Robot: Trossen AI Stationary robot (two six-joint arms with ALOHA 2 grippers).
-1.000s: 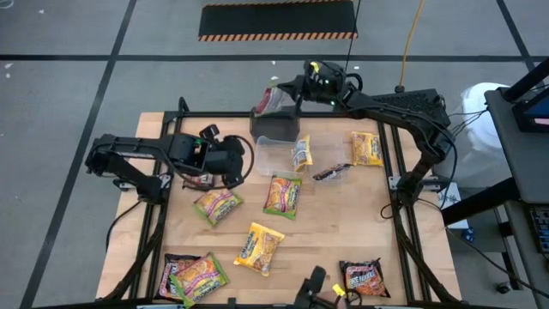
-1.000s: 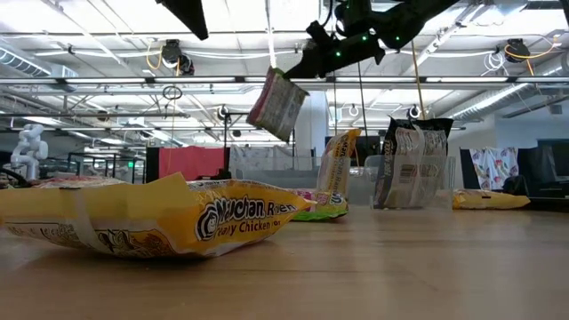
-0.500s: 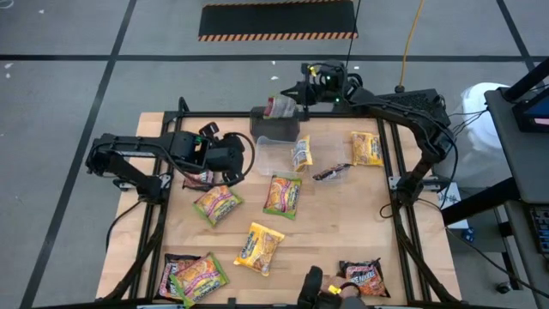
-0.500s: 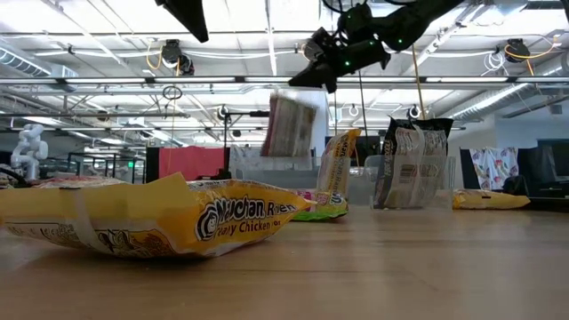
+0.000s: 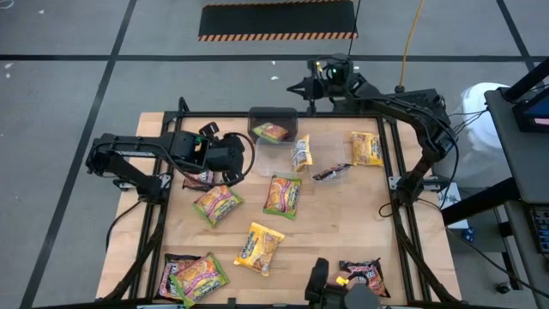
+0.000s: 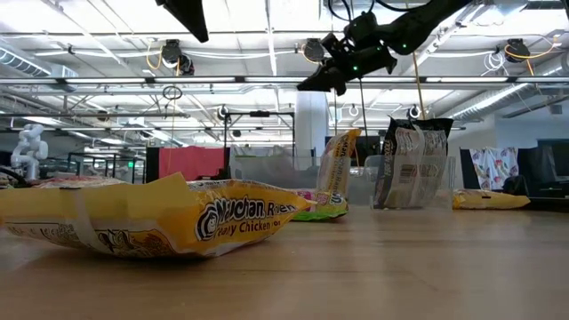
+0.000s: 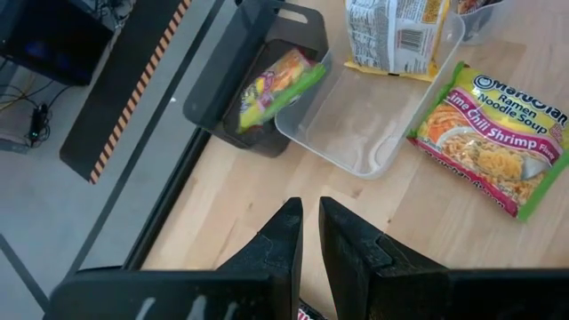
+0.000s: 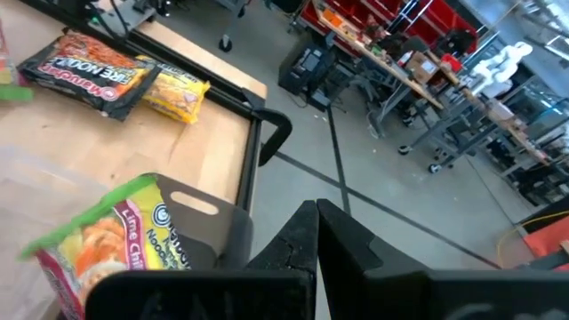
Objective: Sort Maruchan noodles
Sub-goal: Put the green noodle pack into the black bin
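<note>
wooden counter [image 5: 326,223] spread out below, grey floor all round it, and packets scattered everywhere. right claw [image 5: 296,87] hangs past the far edge of the counter, up high, fingers pressed together on nothing. just beside it on the counter sits the dark grey box [image 5: 274,123], and a green-edged packet [image 5: 271,131] lies inside it, tilted against the wall in the left wrist view. touching the box, a clear tub [image 5: 276,153] with a yellow packet [image 5: 301,153] leaning upright at its side. left claw [image 5: 244,159] waits high by the left edge near the tub, fingers a narrow slit apart, gripping nothing. a dark packet [image 5: 199,179] lies under that arm. mid-counter: two green-edged lime chili shrimp packets [image 5: 282,195] [image 5: 216,205], then a yellow chicken packet [image 5: 259,246] nearer the front. far right, another yellow one [image 5: 366,148] and a dark packet [image 5: 331,172] on edge. front corners hold more: a green-edged one over a dark one [image 5: 192,275], and a dark one [image 5: 364,275] on the right
</note>
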